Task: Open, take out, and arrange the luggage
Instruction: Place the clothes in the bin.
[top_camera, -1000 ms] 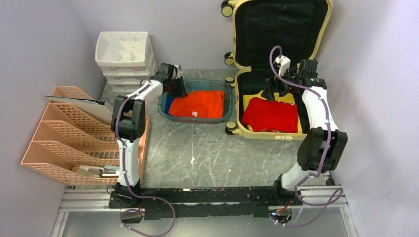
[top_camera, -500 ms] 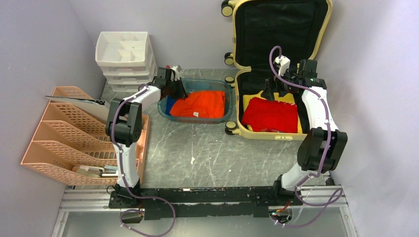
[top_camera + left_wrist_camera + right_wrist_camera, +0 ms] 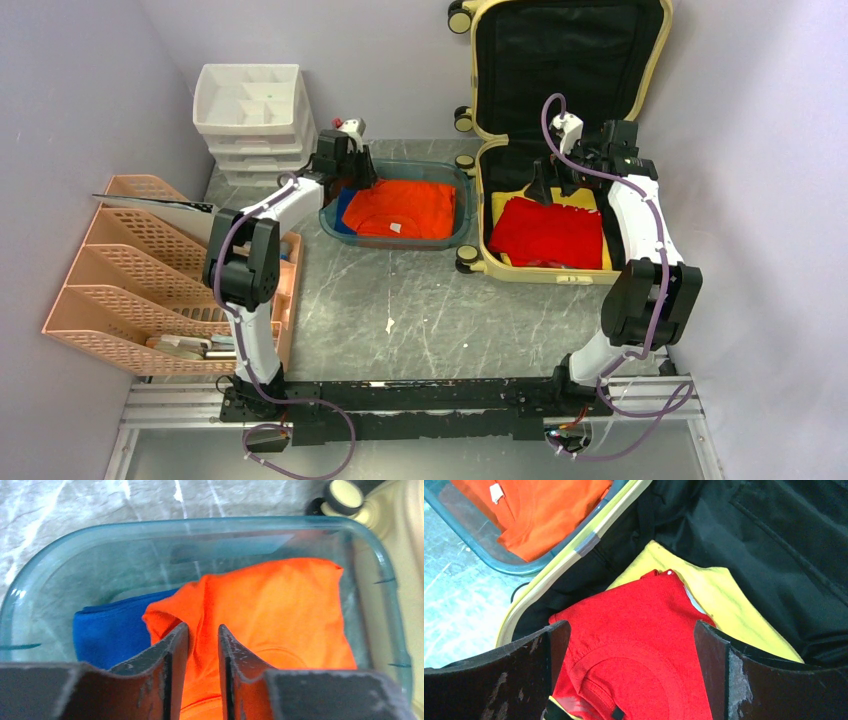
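A: Yellow luggage (image 3: 484, 215) lies open at the counter's (image 3: 420, 310) far right with its lid raised. Teal tray (image 3: 395, 243) sits just beside its left rim.
B: Left wrist?
A: Left jaws narrowly parted over orange shirt (image 3: 280, 605), gripping nothing.
B: Right wrist?
A: Right jaws spread wide above red shirt (image 3: 634, 645). White tag (image 3: 497, 492) unreadable.
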Robot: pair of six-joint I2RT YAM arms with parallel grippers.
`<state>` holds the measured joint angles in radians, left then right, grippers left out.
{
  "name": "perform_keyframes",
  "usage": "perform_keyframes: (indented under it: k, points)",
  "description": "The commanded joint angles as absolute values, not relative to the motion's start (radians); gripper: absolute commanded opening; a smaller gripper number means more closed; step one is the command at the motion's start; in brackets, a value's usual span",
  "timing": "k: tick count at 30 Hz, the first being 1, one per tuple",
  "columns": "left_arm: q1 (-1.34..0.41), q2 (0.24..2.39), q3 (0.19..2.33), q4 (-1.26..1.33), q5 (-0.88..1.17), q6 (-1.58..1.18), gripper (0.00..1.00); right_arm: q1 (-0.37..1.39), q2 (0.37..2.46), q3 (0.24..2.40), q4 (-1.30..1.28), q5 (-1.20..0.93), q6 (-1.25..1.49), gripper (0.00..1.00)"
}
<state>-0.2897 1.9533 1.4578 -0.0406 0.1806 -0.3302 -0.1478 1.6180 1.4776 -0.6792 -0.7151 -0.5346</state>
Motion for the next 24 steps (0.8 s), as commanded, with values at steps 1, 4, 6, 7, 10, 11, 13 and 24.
perform_keyframes:
  k: [1,4,6,7,10,11,13,24]
  points:
    - [-0.298,1.927,1.455,-0.058,0.056,-0.281,0.39,-0.146,1.578,1.482,-0.652,-0.725,-0.545,1.0]
    - [-0.297,1.931,1.474,-0.138,0.07,-0.306,0.55,-0.146,1.58,1.483,-0.652,-0.724,-0.545,1.0]
    - [-0.297,1.918,1.481,-0.169,0.057,-0.31,0.7,-0.146,1.58,1.483,-0.652,-0.727,-0.545,1.0]
    - [-0.297,1.905,1.478,-0.167,0.045,-0.307,0.77,-0.146,1.58,1.482,-0.652,-0.728,-0.545,1.0]
    - [-0.296,1.845,1.462,-0.129,0.003,-0.25,0.96,-0.146,1.581,1.482,-0.653,-0.728,-0.548,1.0]
    - [-0.296,1.834,1.472,-0.13,0.005,-0.213,0.96,-0.144,1.581,1.482,-0.652,-0.728,-0.55,1.0]
    - [-0.296,1.819,1.485,-0.133,0.082,-0.108,0.96,-0.144,1.583,1.483,-0.656,-0.73,-0.551,1.0]
    - [-0.298,1.725,1.452,-0.369,0.399,0.843,0.96,-0.106,1.586,1.507,-0.719,-0.751,-0.628,1.0]
